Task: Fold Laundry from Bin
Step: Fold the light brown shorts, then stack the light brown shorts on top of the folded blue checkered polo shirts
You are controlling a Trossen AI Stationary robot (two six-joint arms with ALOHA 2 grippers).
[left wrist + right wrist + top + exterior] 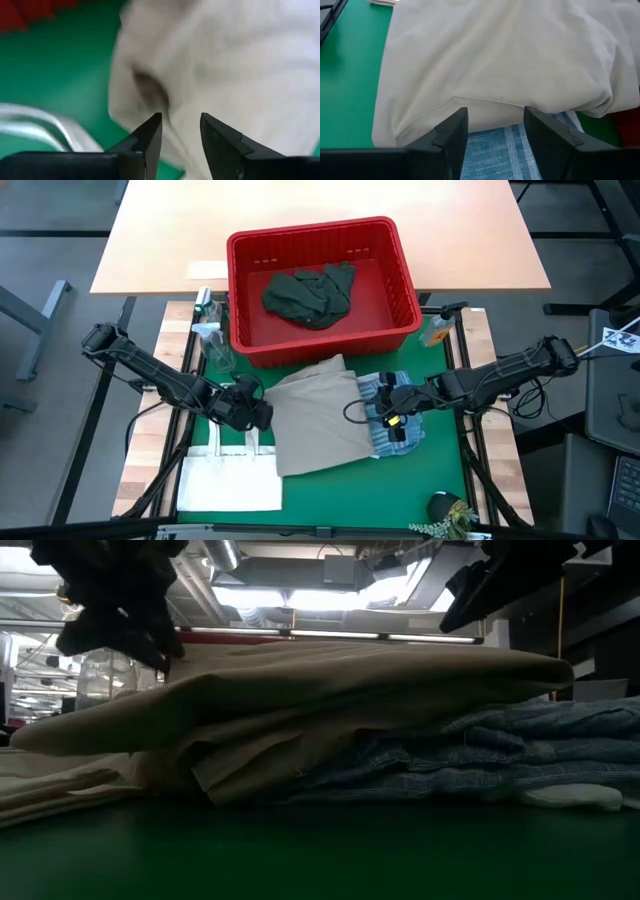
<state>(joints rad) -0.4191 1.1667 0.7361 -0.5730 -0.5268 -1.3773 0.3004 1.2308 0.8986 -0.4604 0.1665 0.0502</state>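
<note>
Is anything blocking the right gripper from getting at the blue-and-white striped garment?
Partly. The beige cloth garment lies over the blue-and-white striped garment, covering its side toward the left arm. The right gripper hovers open over the striped cloth's exposed part, and nothing visible covers that part. The left gripper stands at the beige garment's opposite edge.

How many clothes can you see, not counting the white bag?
3: a dark green garment in the red bin, a beige garment on the green mat, and a blue striped garment partly under it. More may be hidden underneath.
</note>
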